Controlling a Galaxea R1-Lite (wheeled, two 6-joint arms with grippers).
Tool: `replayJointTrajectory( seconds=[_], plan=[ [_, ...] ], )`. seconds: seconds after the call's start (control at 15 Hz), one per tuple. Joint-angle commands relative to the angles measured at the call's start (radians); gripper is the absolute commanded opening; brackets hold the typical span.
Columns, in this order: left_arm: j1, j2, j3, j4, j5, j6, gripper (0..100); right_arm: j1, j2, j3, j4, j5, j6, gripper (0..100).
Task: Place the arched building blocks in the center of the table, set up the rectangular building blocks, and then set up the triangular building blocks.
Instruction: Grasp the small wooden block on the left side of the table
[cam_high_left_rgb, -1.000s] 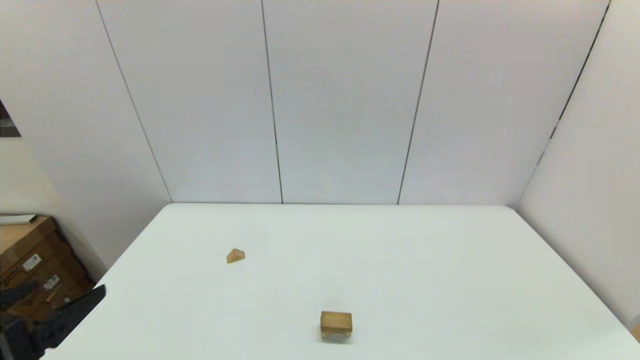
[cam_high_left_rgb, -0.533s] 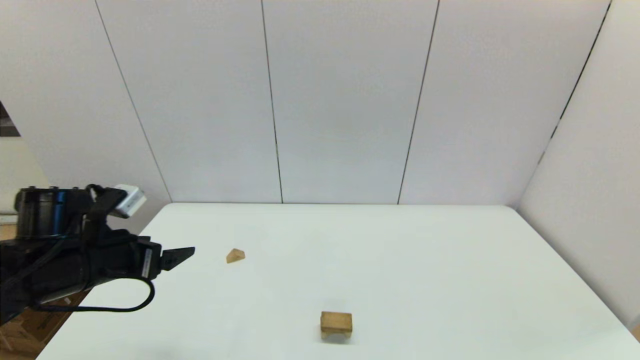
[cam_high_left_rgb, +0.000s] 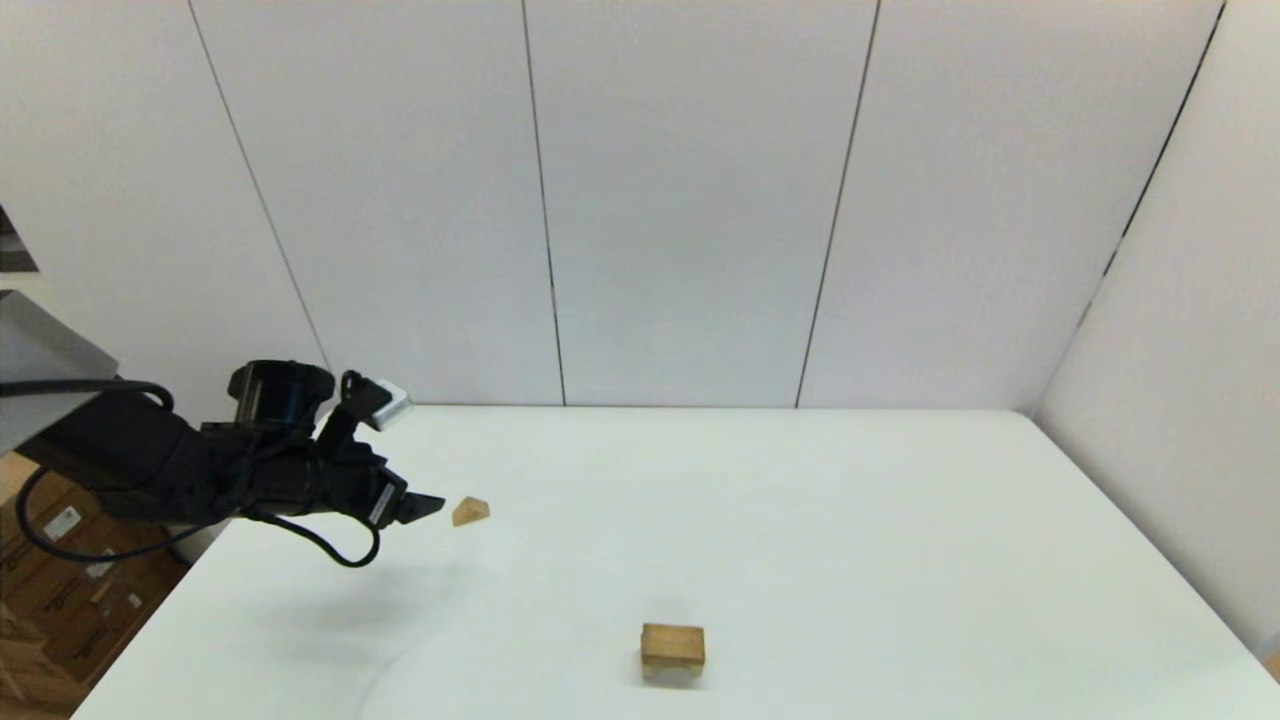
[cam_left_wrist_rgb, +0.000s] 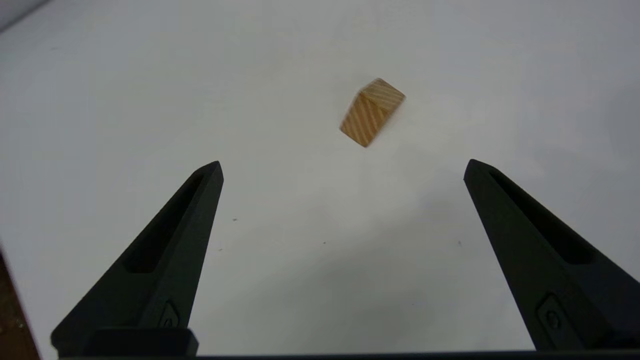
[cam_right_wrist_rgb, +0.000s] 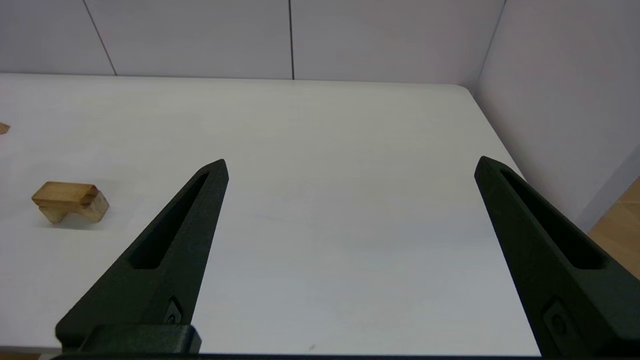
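Observation:
The triangular block (cam_high_left_rgb: 470, 511) lies on the left part of the white table (cam_high_left_rgb: 850, 520), with nothing touching it. My left gripper (cam_high_left_rgb: 430, 504) hovers just left of it, open, and the wedge (cam_left_wrist_rgb: 372, 111) sits a short way beyond the gap between the fingers (cam_left_wrist_rgb: 175, 240). Near the front centre, the rectangular block (cam_high_left_rgb: 672, 636) lies flat on top of the arched block (cam_high_left_rgb: 690, 663), whose notch faces down. The right wrist view shows the same stack, slab (cam_right_wrist_rgb: 64, 191) over arch (cam_right_wrist_rgb: 97, 207). My right gripper (cam_right_wrist_rgb: 350, 162) is open and empty over the table's right side, and it does not show in the head view.
Cardboard boxes (cam_high_left_rgb: 60, 590) stand on the floor beyond the table's left edge. White wall panels close the back and right sides of the table. The left arm's cable (cam_high_left_rgb: 330, 550) hangs under its wrist.
My left arm has come down from the left and reached right over the table, its fingertips now close to the triangular block. The blocks have not moved.

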Motion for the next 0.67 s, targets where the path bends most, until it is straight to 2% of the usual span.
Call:
replayJointTrajectory(
  seconds=[0.07,0.27,0.6,0.67],
  plan=[
    [0.006,0.085,-0.082,0.092,-0.029,0.095,100,0.0,0.0,0.0,0.0,0.0,0.0,100],
    [0.015,0.119,-0.184,0.23,-0.027,0.187,100,0.0,0.0,0.0,0.0,0.0,0.0,100],
    [0.01,0.18,-0.457,0.546,-0.052,0.244,100,0.0,0.0,0.0,0.0,0.0,0.0,100],
    [0.004,0.195,-0.49,0.569,-0.052,0.247,100,0.0,0.001,0.0,0.0,0.0,0.0,100]
  ],
)
